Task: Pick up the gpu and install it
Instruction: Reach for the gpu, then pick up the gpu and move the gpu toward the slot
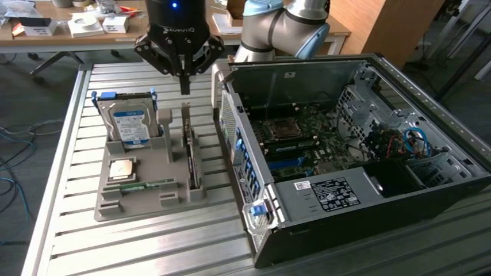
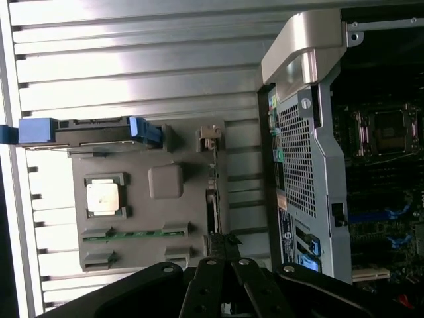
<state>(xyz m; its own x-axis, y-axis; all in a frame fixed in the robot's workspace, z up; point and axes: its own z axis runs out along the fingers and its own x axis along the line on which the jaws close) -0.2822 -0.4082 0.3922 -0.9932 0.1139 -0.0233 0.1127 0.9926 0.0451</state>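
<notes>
The gripper point(image 1: 183, 86) hangs with its two dark fingers pressed together into a single point, carrying nothing. Straight below that point, the gpu point(image 1: 188, 150) stands on its long edge in a slot of a grey tray point(image 1: 157, 167). We see a small gap between fingertips and card in the exterior view, though we cannot be sure that they are apart.

As we judge it, the task has barely begun. The card has not yet been gripped or lifted, so both the pickup and the installation are left to do.

The tray holds three other parts, all beyond the card on the exterior view's left of the gripper. A hard drive point(image 1: 130, 123) with a blue and white label stands upright in blue rails. A square processor point(image 1: 121, 169) lies flat in a pocket, and a narrow green memory stick point(image 1: 142, 185) lies just past it.

On the gripper's other side, an open computer case point(image 1: 307, 62) lies on the slatted metal table point(image 1: 123, 247). Its motherboard point(image 1: 299, 141) faces up, with cables and a power supply inside.
</notes>
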